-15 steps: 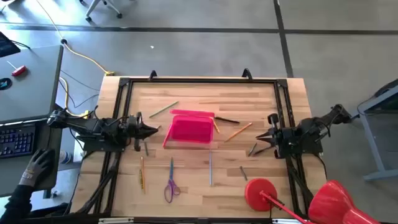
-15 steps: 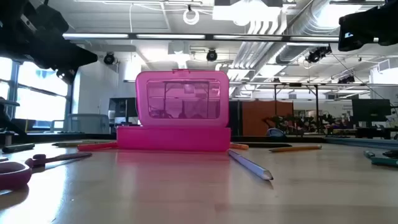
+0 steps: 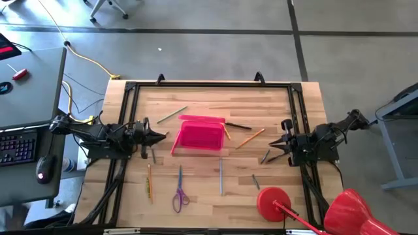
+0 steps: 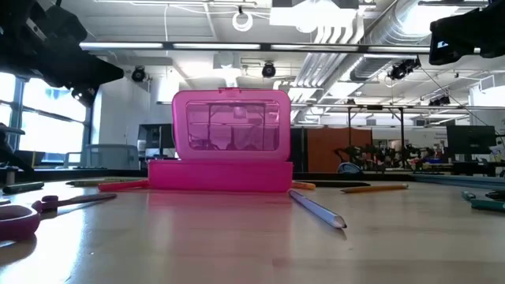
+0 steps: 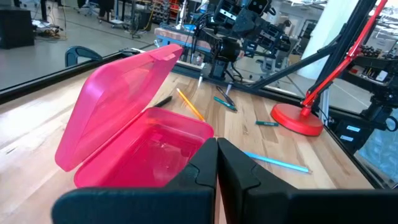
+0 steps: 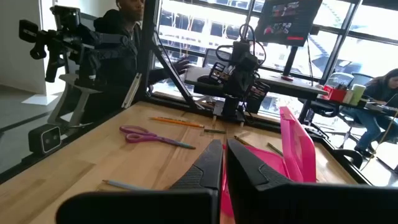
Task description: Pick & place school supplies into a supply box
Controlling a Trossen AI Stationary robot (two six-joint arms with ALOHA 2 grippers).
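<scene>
The pink supply box (image 3: 198, 137) sits mid-table with its lid (image 3: 202, 119) raised at the far side. Around it lie the school supplies: a green pencil (image 3: 172, 115), a black pen (image 3: 236, 125), an orange pencil (image 3: 250, 138), a grey one (image 3: 265, 156), another orange one (image 3: 149, 181), a light blue pen (image 3: 221, 177) and purple scissors (image 3: 179, 196), all flat on the wood. My left gripper (image 3: 164, 136) hovers shut just left of the box, holding nothing. My right gripper (image 3: 270, 145) is shut and holds nothing, right of the orange pencil.
A red round disc with a handle (image 3: 273, 201) stands at the near right. A black frame (image 3: 209, 85) runs along the table's far and side edges. A desk with a keyboard and mouse (image 3: 43, 166) stands to the left. The scissors and the light blue pen lie between the box and the near edge.
Both arms have kept still. A person's gloved hand that rested on the mouse at the desk left of the table has gone out of view.
</scene>
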